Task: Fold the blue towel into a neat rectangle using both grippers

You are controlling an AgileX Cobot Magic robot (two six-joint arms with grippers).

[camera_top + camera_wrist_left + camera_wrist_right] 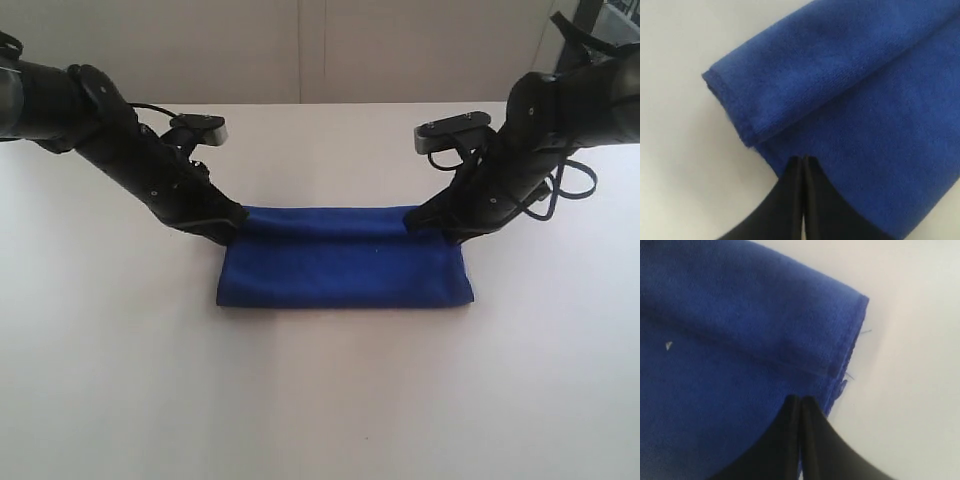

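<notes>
In the exterior view the blue towel (345, 265) lies folded in a wide, low rectangle at the centre of the frame, flat on the white table (320, 400), with a soft rolled fold running along its upper edge. The left hand (232, 225) comes down from the upper left on its black arm and meets the towel's upper left corner; the right hand (420, 222) comes down from the upper right and meets the upper right corner. Both hands look closed to a point where they touch the cloth. In the left wrist view the left hand (804, 162) shows two black fingers (790, 200) pressed together, their tips resting on the blue towel (865, 100) just beside the stitched edge of the folded-over layer. Whether any cloth is pinched between them cannot be told. The hemmed corner of the fold lies on the bare table (680, 150). In the right wrist view the right hand (801, 401) is closed the same way, fingers (785, 445) tight together, tips touching the blue towel (730, 340) near its hemmed end — here a pinch cannot be made out. A loose thread (850, 376) sticks out from the hem over the table (910, 365), and a small pale speck (668, 345) sits on the cloth, well apart from the hand.
</notes>
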